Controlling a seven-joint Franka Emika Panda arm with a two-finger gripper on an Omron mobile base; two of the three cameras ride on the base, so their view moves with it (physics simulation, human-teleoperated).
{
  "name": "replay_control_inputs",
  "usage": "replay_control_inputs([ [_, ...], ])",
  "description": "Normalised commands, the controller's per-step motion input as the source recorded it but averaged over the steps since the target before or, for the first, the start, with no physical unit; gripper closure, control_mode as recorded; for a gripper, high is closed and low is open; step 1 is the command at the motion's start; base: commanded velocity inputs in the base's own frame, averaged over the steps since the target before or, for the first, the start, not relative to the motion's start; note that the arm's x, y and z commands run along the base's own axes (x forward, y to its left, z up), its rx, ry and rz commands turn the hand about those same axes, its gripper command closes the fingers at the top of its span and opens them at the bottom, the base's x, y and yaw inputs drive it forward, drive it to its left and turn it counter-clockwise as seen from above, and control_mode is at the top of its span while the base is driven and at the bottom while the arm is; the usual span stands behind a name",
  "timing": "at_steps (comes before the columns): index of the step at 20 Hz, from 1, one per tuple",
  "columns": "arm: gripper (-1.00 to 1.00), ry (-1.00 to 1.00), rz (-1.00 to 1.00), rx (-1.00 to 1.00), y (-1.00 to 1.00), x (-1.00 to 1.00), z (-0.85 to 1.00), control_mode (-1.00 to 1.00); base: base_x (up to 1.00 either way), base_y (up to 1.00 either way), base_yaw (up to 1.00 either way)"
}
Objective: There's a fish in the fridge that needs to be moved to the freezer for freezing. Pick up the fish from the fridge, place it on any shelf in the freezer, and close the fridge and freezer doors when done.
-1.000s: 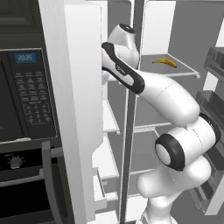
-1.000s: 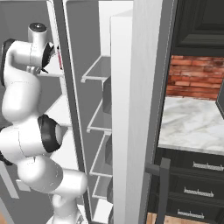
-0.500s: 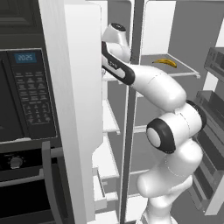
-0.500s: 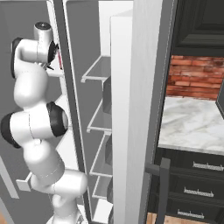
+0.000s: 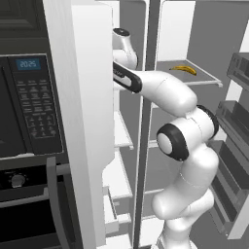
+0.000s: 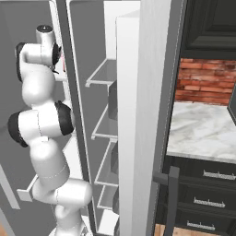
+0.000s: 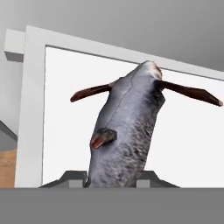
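Arm swung deeper into freezer (image 5: 127,126) — fingers (image 7: 72,176) clamped on fish (image 7: 124,131); banana (image 5: 183,69) on fridge shelf.

You can read "20:25" in pale blue digits on the small display (image 5: 29,63) atop the black microwave's control panel (image 5: 38,102). The keypad labels beneath it are too small for you to make out.

The slim grey fish with reddish fins (image 7: 124,131) sat between the gripper (image 7: 114,178) fingers, above a white freezer shelf (image 7: 192,144). The narrow freezer (image 5: 127,160) stood left of the wide fridge (image 5: 194,121) (a curved yellow banana (image 5: 183,69) lay on its upper shelf).
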Motion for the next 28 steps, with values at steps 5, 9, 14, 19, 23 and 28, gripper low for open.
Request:
replay_control_inputs([
  [5,-1.00,-0.03,0.00,-0.05,0.21,0.00,-0.02,-1.00,0.00,0.00,0.00],
  [9,-1.00,-0.02,0.00,-0.01,0.02,0.02,0.00,-1.00,0.00,0.00,0.00],
  [14,-1.00,-0.06,0.00,-0.06,0.32,0.16,-0.01,-1.00,0.00,0.00,0.00],
  [19,-1.00,-0.16,0.00,-0.03,0.20,-0.12,0.06,-1.00,0.00,0.00,0.00],
  [23,-1.00,-0.01,0.00,0.00,-0.43,-0.04,0.11,-1.00,0.00,0.00,0.00],
  [28,-1.00,0.00,0.04,0.00,-0.61,-0.74,0.32,-1.00,0.00,0.00,0.00],
])
